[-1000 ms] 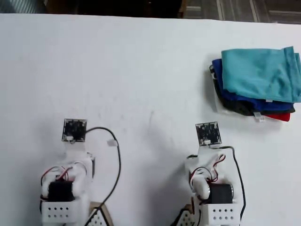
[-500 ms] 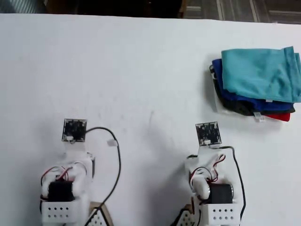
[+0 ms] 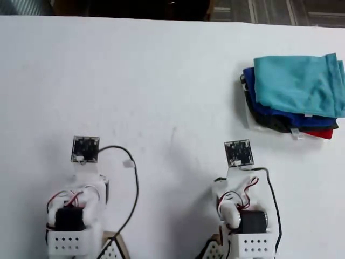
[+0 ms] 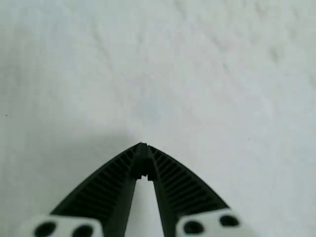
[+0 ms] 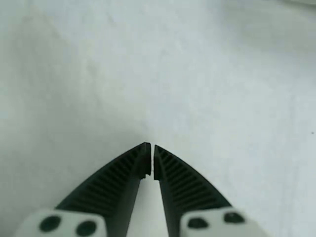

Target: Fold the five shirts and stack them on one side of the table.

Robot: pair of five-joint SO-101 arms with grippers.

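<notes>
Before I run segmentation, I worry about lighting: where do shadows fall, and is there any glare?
High view: even light on the table, no glare, and only faint shadow beside the shirt stack. Left wrist view: soft grey shadow on the table around the left gripper. Right wrist view: likewise around the right gripper.

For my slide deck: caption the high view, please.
Stack of folded shirts, teal on top, lies on the white table.

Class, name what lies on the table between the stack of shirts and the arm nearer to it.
Nothing: in the high view, bare white table separates the stack of shirts from the nearer arm.
</notes>
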